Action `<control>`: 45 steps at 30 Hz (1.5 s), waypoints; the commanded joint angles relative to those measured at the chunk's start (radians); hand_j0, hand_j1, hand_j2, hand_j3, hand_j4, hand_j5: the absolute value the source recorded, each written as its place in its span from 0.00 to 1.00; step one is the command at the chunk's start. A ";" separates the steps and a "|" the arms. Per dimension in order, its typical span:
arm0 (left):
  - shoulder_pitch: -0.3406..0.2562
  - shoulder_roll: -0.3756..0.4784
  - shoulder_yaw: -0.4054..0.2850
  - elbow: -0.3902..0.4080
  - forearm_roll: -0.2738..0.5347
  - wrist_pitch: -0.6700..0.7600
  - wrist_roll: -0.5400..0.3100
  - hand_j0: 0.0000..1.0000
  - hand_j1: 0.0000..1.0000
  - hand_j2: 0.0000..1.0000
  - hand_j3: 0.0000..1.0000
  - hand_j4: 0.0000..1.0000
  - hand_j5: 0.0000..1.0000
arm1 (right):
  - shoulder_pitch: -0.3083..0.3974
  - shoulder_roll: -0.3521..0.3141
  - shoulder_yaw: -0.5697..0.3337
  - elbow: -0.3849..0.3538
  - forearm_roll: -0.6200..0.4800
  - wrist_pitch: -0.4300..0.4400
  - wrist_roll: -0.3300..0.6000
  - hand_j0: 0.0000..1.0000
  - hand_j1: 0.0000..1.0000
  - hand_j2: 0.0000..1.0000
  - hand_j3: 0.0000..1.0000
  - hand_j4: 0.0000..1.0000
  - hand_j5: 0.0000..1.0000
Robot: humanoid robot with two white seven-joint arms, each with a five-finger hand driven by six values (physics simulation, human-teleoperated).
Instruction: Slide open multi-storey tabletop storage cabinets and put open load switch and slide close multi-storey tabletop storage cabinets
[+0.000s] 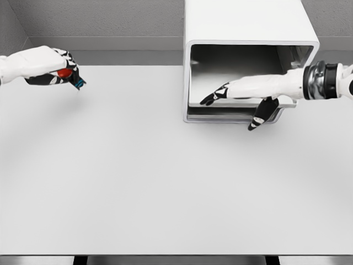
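A white storage cabinet (pixel 248 27) stands at the back right of the table, its front drawer pulled open and its grey inside showing. My right hand (pixel 237 99) reaches into that opening with fingers stretched out flat and the thumb hanging below the drawer's front lip (pixel 231 117); it holds nothing. At the far left, above the table, my left hand (pixel 58 69) is shut on the load switch (pixel 69 74), a small red and black part with a blue tip poking out between the fingers.
The white table (pixel 138 176) spreads wide in front of me, its front edge near the bottom of the view. A grey wall runs behind the cabinet.
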 commanded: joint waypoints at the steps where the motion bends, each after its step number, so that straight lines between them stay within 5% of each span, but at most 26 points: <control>1: 0.006 0.044 0.006 -0.083 0.058 0.003 0.000 0.42 0.42 0.42 0.42 0.42 0.42 | 0.000 -0.009 0.001 -0.014 -0.005 -0.008 0.000 1.00 1.00 1.00 1.00 1.00 1.00; 7: 0.037 0.120 0.006 -0.261 0.177 0.003 0.005 0.42 0.42 0.42 0.42 0.42 0.42 | 0.006 -0.032 0.001 -0.047 -0.007 -0.055 0.000 1.00 1.00 1.00 1.00 1.00 1.00; 16: 0.038 0.130 0.009 -0.411 0.233 0.003 0.008 0.43 0.43 0.43 0.43 0.43 0.43 | 0.005 -0.069 -0.005 -0.053 -0.016 -0.129 0.000 1.00 1.00 1.00 1.00 1.00 1.00; 23: 0.037 0.116 0.041 -0.503 0.248 0.003 0.009 0.43 0.43 0.43 0.43 0.43 0.43 | 0.045 -0.143 0.001 -0.076 -0.033 -0.321 0.000 1.00 1.00 1.00 1.00 1.00 1.00; 45: 0.026 -0.107 0.064 -0.519 0.252 0.003 0.009 0.43 0.43 0.43 0.43 0.43 0.43 | 0.074 -0.206 -0.002 -0.064 -0.085 -0.270 0.000 1.00 1.00 1.00 1.00 1.00 1.00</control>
